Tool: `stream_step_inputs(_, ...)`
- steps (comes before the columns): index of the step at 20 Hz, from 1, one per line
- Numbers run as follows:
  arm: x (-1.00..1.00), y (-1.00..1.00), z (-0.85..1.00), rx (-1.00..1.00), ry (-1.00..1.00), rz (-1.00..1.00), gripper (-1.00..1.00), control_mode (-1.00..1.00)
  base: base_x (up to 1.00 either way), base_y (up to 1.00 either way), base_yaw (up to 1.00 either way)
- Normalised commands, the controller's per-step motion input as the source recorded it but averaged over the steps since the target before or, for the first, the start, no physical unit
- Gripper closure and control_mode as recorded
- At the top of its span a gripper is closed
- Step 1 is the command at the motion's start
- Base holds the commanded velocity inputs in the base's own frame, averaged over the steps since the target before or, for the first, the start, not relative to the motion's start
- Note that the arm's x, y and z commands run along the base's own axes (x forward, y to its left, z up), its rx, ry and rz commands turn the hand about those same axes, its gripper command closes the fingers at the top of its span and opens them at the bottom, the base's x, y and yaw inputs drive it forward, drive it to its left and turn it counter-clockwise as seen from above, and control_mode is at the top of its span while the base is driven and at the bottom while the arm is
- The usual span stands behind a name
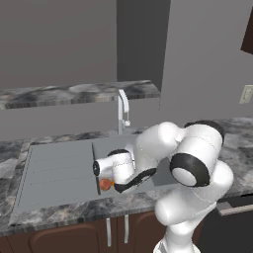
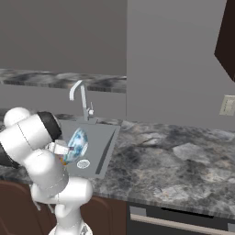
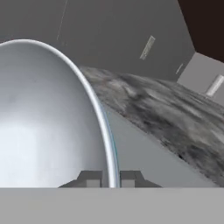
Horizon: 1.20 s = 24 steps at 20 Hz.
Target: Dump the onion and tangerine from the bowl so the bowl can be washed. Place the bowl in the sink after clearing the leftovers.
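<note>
The bowl (image 3: 43, 122) is tipped up on its side above the sink (image 2: 102, 146), and its white inside is bare. My gripper (image 3: 110, 177) is shut on the bowl's rim, one finger inside and one outside. In the right base view the bowl (image 2: 77, 143) hangs on edge from my gripper (image 2: 69, 150) over the basin, above the round drain (image 2: 83, 163). A small orange-red ball (image 1: 105, 185) lies low in the sink (image 1: 106, 150) under my hand, half hidden by it; I cannot tell whether it is the tangerine or the onion. The other fruit shows in part beside it.
The curved silver faucet (image 1: 123, 109) stands at the back of the basin. A ribbed drainboard (image 1: 57, 173) lies to its left. Marble counter (image 2: 174, 160) stretches to the right, and a raised ledge (image 1: 74, 93) runs behind the sink.
</note>
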Motion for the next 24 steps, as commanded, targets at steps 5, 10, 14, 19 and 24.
stream_step_inputs(5, -0.06, -0.61, 0.0, 0.72, 0.1, 0.02, 1.0, -1.0, 0.0, 0.0, 0.0)
stream_step_inputs(10, 0.0, -0.54, 0.0, 0.7, 0.06, 0.09, 1.0, -1.0, 0.0, 0.0, 0.0)
stream_step_inputs(14, 0.0, -0.33, 0.0, 0.48, 0.03, 0.08, 1.0, -1.0, 0.0, 0.0, 0.0)
stream_step_inputs(19, 0.0, 0.0, -0.12, 0.03, 0.03, -0.01, 1.0, -1.0, 0.0, 0.0, 0.0)
stream_step_inputs(24, 0.18, 0.01, -0.21, 0.0, 0.23, -0.01, 1.0, -1.0, 0.0, 0.0, 0.0)
